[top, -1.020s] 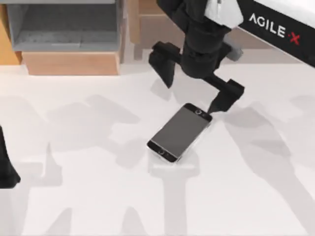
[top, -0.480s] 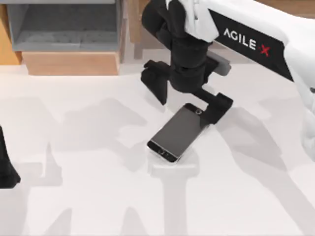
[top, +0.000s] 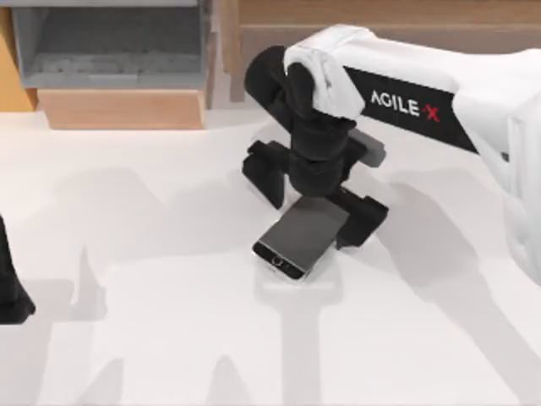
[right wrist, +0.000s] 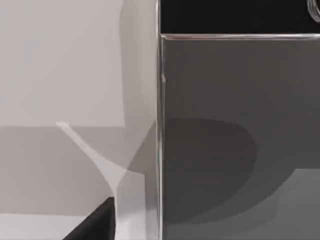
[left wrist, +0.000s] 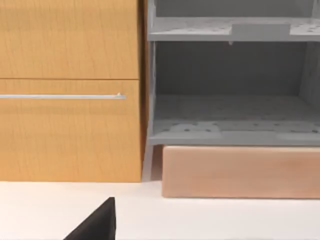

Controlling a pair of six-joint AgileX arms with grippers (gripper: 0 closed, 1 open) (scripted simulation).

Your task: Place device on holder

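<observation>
The device (top: 298, 236), a slim phone with a dark grey screen and a round home button, lies flat and slanted near the table's middle. My right gripper (top: 314, 200) hangs over its far end, open. One black finger (top: 265, 173) stands off the phone's left side and the other finger (top: 364, 222) off its right side, neither touching it. In the right wrist view the device's screen (right wrist: 235, 140) and silver edge are very close, with one fingertip (right wrist: 95, 222) beside them. The holder is out of view. My left gripper (top: 8, 288) is parked at the table's left edge.
A grey open shelf unit (top: 110, 51) on a light wooden base (top: 122, 110) stands at the back left, also seen as the shelf unit (left wrist: 230, 90) next to a wooden cabinet (left wrist: 70, 90). The white table (top: 169, 338) has free room in front and to the left.
My right arm has swung in and come down over the device, so its open fingers now straddle the phone's far end. The device and the left arm have not moved.
</observation>
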